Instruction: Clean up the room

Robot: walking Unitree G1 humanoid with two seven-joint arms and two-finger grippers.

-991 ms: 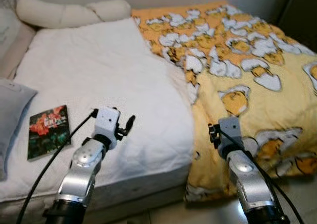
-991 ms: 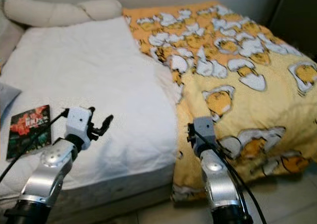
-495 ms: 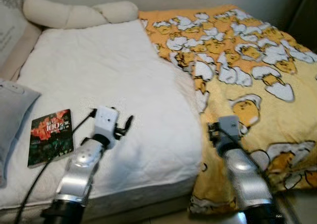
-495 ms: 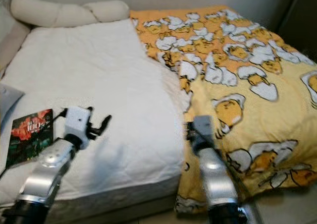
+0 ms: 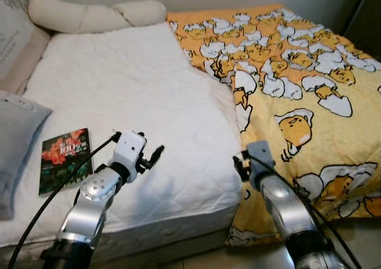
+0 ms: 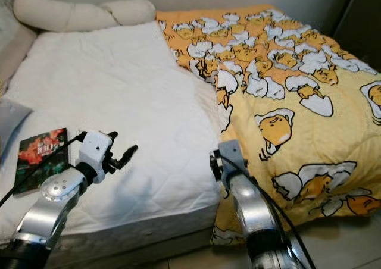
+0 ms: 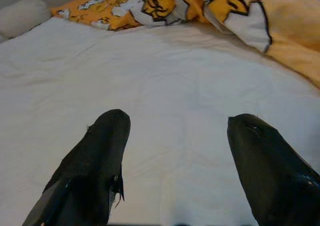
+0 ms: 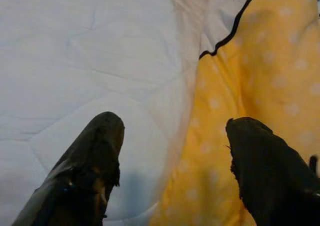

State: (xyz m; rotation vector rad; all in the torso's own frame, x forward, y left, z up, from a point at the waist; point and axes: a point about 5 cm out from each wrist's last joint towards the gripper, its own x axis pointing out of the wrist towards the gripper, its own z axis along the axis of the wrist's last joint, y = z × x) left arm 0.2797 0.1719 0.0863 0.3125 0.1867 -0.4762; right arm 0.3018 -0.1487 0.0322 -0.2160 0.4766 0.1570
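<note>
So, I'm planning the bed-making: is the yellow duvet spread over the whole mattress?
No. The duvet covers only the right half; the white mattress lies bare.

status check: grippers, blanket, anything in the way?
Left gripper open over white mattress. Right gripper open at yellow blanket edge, nothing held. Book lying near left arm.

Both silver arms reach forward and slightly upward from the lower edge of the head views. The left gripper (image 5: 156, 155) points ahead and to the right, its two black fingers (image 7: 95, 166) spread wide apart. The right gripper (image 8: 172, 161) also has its fingers (image 8: 265, 171) spread apart, empty.
</note>
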